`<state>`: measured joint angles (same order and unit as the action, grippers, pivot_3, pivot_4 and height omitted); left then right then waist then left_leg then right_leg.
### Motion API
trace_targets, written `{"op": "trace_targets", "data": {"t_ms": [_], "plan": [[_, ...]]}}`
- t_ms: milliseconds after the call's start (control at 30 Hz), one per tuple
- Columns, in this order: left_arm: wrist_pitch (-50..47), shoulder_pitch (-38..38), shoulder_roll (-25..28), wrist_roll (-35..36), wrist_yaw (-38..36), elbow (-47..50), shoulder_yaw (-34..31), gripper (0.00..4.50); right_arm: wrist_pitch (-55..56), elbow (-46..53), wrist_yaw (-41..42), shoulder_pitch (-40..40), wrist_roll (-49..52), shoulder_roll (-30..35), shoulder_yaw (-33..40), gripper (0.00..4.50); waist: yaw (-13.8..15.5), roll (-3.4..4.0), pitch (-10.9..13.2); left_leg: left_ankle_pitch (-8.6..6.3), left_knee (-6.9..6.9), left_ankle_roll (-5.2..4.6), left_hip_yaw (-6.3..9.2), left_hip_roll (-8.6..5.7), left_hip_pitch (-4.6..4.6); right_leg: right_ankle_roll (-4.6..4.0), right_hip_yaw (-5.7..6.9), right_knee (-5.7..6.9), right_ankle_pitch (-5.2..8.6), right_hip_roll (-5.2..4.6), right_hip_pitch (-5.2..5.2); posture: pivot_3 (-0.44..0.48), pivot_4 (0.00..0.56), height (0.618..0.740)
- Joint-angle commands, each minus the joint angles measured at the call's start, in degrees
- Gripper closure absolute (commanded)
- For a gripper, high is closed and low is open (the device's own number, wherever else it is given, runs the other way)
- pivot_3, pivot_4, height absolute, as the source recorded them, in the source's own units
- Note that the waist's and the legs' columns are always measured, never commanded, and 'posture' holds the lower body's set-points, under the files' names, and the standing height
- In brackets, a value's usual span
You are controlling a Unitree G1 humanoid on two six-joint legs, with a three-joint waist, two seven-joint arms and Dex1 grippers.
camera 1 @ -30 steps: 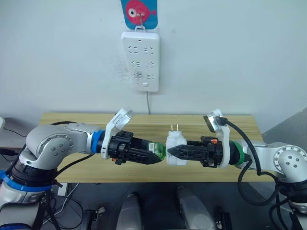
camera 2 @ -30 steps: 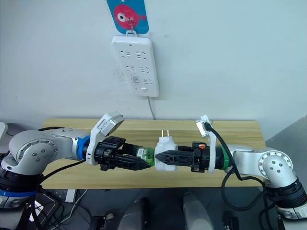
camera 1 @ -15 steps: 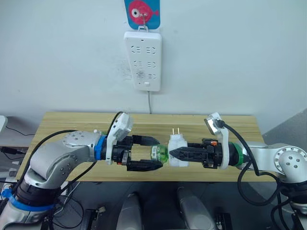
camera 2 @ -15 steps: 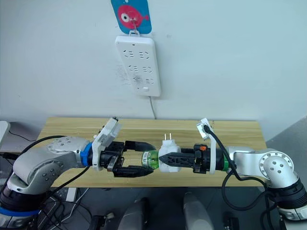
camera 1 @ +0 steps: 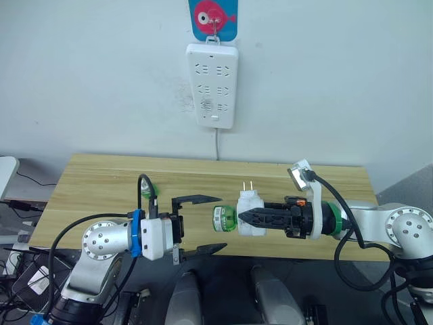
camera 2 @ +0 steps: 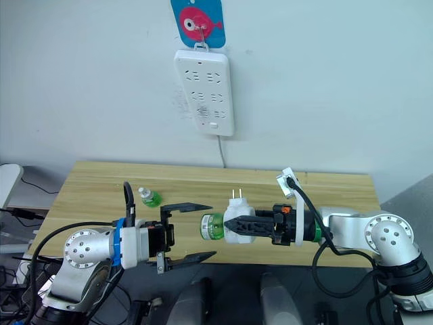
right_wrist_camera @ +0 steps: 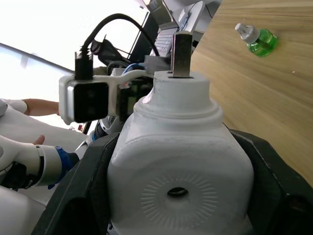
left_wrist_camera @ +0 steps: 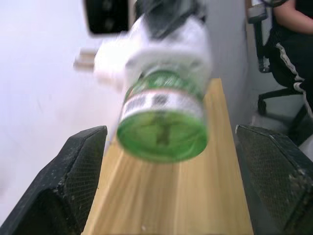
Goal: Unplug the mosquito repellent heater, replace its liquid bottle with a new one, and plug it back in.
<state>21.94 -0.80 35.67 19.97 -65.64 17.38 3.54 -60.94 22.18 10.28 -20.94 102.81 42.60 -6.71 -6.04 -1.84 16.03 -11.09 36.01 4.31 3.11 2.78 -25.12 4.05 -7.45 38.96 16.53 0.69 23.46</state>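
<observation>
The white mosquito repellent heater (camera 1: 251, 211) hangs in the air over the table's front edge, prongs (camera 1: 247, 185) pointing toward the wall. My right gripper (camera 1: 243, 217) is shut on it from the right. A green liquid bottle (camera 1: 222, 219) sticks out of the heater's left side, its round base (left_wrist_camera: 164, 132) facing my left gripper (camera 1: 222, 223). That gripper is open; its fingers (left_wrist_camera: 78, 181) stand wide apart level on either side of the bottle's base and touch nothing. A second small green bottle (camera 1: 147, 190) stands on the wooden table (camera 1: 101, 176) to the left.
A long white power strip (camera 1: 215, 84) hangs on the wall behind the table, under a fish sticker (camera 1: 213, 19), its cord dropping to the tabletop. A seated person (left_wrist_camera: 293, 44) shows past the table's end in the left wrist view.
My left gripper has let go of the green bottle, opened wide and drawn back to the left. The bottle stays in the heater, which the right gripper holds still. The camera has shifted.
</observation>
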Motion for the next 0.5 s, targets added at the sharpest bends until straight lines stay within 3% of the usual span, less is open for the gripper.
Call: {"op": "trace_targets", "data": {"t_ms": [33, 67, 167, 367, 500], "plan": [[2.4, -0.33, -0.96, -0.68, 1.31, 1.39, 0.59, 0.0, 0.17, 1.67, 0.38, 0.09, 2.02, 0.11, 1.16, 1.47, -0.03, 0.0, 0.0, 0.0, 0.01, 0.0, -0.01, 0.0, 0.0, 0.0, -0.01, 0.0, 0.0, 0.0, 0.0, -0.161, 0.26, 0.74], [2.59, -0.58, -1.21, -0.78, 1.54, 1.25, 0.78, 0.0, 0.19, 1.67, 0.28, 0.08, 2.11, 0.09, 1.15, 1.47, -0.03, 0.0, 0.0, 0.0, 0.02, 0.0, 0.0, 0.0, 0.0, 0.01, 0.0, 0.0, 0.0, 0.0, 0.0, -0.162, 0.261, 0.74], [1.75, -0.86, -1.35, -1.04, 2.19, 1.14, 1.63, 0.59, 0.13, 1.66, 0.25, 0.01, 2.2, 0.1, 1.13, 1.47, -0.1, 0.0, 0.0, 0.0, 0.01, 0.0, 0.01, 0.0, 0.0, 0.02, 0.01, 0.01, 0.0, 0.02, 0.0, -0.162, 0.261, 0.74], [-0.22, -2.33, -1.63, -2.23, 4.01, 0.92, 2.94, 2.23, 0.17, 1.77, 0.06, -0.08, 2.57, 0.05, 1.16, 1.47, -0.23, 0.0, 0.0, 0.0, -0.01, 0.0, 0.06, 0.0, 0.0, 0.01, 0.05, 0.02, -0.01, 0.02, 0.0, -0.164, 0.261, 0.74], [-0.78, -3.93, -2.06, -2.51, 4.79, 0.19, 3.06, 2.23, 0.14, 1.81, -0.06, -0.08, 2.72, -0.08, 1.23, 1.47, -0.25, 0.0, 0.0, 0.0, 0.0, 0.0, 0.06, 0.0, 0.0, 0.02, 0.06, 0.02, -0.01, 0.03, 0.0, -0.164, 0.261, 0.74]]}}
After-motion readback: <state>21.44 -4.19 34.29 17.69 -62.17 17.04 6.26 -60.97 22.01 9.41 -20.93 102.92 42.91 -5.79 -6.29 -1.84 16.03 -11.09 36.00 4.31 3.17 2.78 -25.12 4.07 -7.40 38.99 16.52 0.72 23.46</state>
